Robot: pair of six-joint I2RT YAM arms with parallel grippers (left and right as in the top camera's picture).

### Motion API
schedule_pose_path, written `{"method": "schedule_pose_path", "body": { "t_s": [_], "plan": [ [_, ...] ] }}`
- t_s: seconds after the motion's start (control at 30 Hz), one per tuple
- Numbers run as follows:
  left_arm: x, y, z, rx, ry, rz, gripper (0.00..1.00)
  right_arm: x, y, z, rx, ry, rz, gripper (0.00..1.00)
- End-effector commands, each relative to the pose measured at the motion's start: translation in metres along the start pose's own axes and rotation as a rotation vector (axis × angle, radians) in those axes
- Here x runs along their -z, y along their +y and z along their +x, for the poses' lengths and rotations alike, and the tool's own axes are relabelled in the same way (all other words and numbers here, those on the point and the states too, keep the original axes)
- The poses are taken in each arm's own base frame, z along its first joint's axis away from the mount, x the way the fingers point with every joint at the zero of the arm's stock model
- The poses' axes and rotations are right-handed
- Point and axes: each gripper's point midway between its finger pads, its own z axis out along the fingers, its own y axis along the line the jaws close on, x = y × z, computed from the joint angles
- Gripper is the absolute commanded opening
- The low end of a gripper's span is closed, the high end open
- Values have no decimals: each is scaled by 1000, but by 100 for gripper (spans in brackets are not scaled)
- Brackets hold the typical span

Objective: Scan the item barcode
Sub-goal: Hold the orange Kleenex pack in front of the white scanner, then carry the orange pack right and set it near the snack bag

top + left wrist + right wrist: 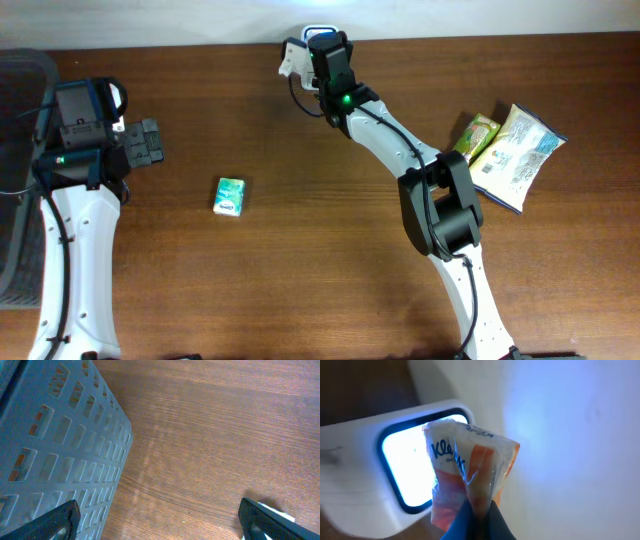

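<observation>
In the right wrist view, an orange-and-white Kleenex tissue pack (470,465) is pinched at its lower end by my right gripper (479,519), which is shut on it. The pack is held up in front of the glowing window of a white barcode scanner (405,467). From overhead, the right gripper (318,42) reaches to the table's far edge, where the scanner (318,31) glows blue and the camera mount shows white beside the wrist. My left gripper (150,143) hangs open at the left with nothing between its fingers (260,520).
A small green-and-white pack (230,196) lies left of centre on the wooden table (300,260). Two larger snack packets (505,148) lie at the right. A grey slotted basket (60,455) stands at the left edge, close beside the left gripper.
</observation>
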Motion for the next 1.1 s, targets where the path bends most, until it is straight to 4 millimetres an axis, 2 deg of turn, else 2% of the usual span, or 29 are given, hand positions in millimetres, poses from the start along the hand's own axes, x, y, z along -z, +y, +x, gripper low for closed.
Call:
{"method": "schedule_pose_path", "body": {
  "t_s": [0.0,0.17,0.3,0.37,0.43,0.53,0.63,0.7,0.77,0.87,1.0,1.07],
  "plan": [
    [7,4,-4,18,-22,-8,99,-3,10,-1,9,-31,-39,4],
    [7,4,-4,18,-22,-8,99,-4,3,5,1,0,-8,4],
    [7,4,-4,18,-22,-8,99,6,-24,8,-17,37,57,4],
    [7,4,-4,17,-22,-8,99,16,-45,10,-32,57,99,4],
    [7,4,-4,18,-22,-8,99,28,-67,11,-47,72,138,4],
    [7,4,-4,18,-22,-8,99,56,-111,12,-123,81,210,4],
    [7,4,-4,17,-22,-8,99,87,-135,6,-290,55,204,4],
    [7,4,-4,18,-22,-8,99,106,-139,5,-349,57,166,4],
    [7,4,-4,18,-22,-8,99,129,-136,9,-434,84,97,4],
    [7,4,-4,18,-22,-8,99,156,-118,16,-620,140,-16,4],
    [7,4,-4,18,-22,-8,99,186,-63,39,-979,332,-209,8],
    [7,4,-4,18,-22,-8,99,202,-26,50,-1091,465,-347,8]
  ]
}}
